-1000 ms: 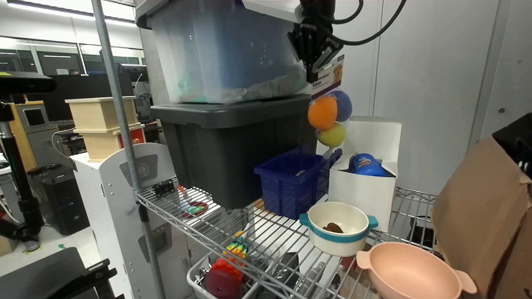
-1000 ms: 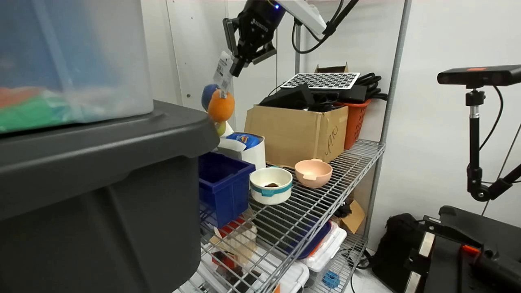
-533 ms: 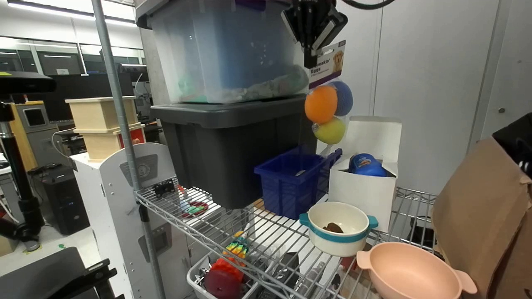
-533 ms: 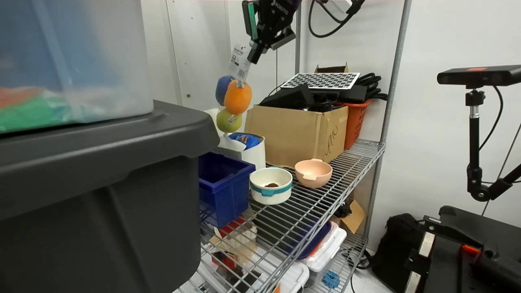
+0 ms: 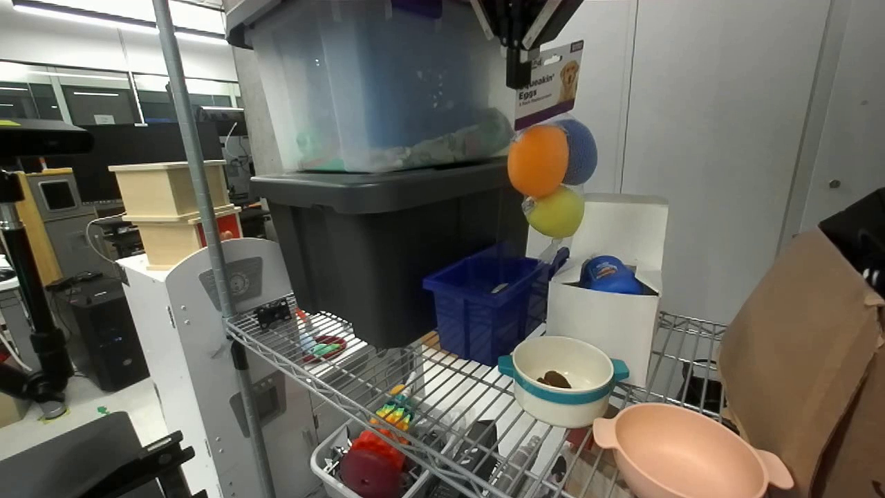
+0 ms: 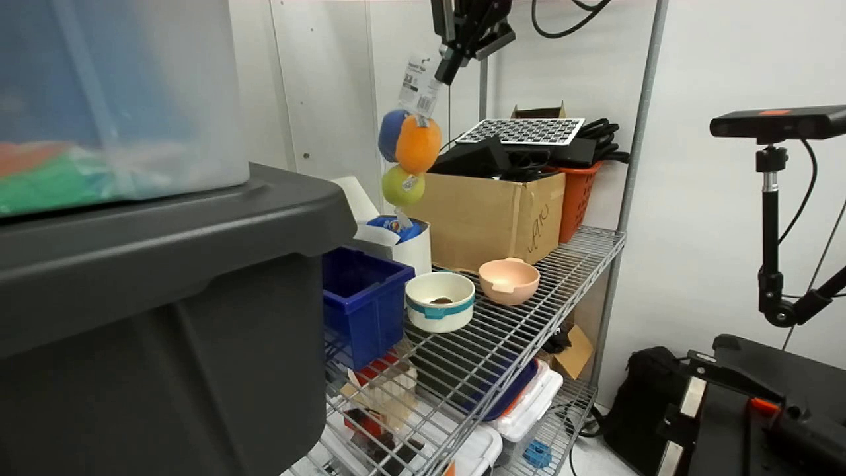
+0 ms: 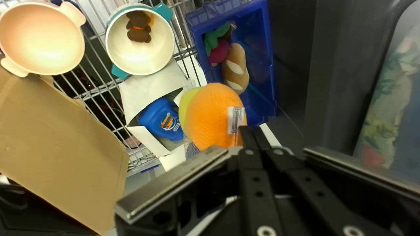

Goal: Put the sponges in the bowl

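Observation:
The bundled sponges, orange [image 5: 538, 161], blue [image 5: 579, 151] and yellow-green [image 5: 556, 211], hang in the air from a printed card tag [image 5: 550, 81]. They also show in an exterior view [image 6: 418, 145] and the wrist view [image 7: 213, 114]. My gripper [image 5: 518, 69] is shut on the tag's edge, above the sponges; its fingers [image 7: 251, 129] are together in the wrist view. A white bowl with teal handles [image 5: 563, 409] stands on the wire shelf, lower than the sponges, with a brown toy [image 7: 139, 27] inside. A pink bowl [image 5: 691, 449] stands beside it.
A blue bin [image 5: 477, 318] with toys stands beside the white bowl. An open white box [image 5: 601, 332] with a blue item lies under the sponges in the wrist view. A dark tote [image 5: 387, 263] bears a clear bin [image 5: 387, 83]. A cardboard box [image 6: 462, 218] stands behind.
My gripper has risen with the sponges hanging from it. In an exterior view they have moved right, out from behind the dark tote, and now show fully.

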